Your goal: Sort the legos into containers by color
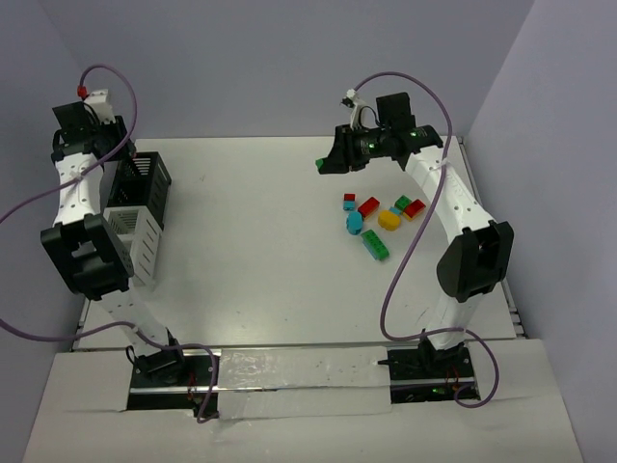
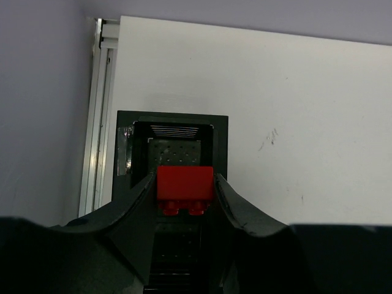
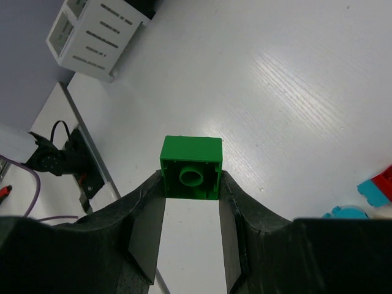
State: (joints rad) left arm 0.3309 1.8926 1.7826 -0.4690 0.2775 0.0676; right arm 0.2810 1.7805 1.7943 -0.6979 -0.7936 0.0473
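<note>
At the counter's left edge — red lego over black container.
Left fingers pinch it; right fingers pinch a green lego.

Containers stand left on the table, legos right.

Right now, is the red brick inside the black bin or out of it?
Out: the left gripper holds the red brick above the black bin.

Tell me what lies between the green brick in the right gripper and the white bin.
Only bare table lies between the green brick, held in the right gripper, and the white bin; the top external view shows this stretch plainly.
</note>
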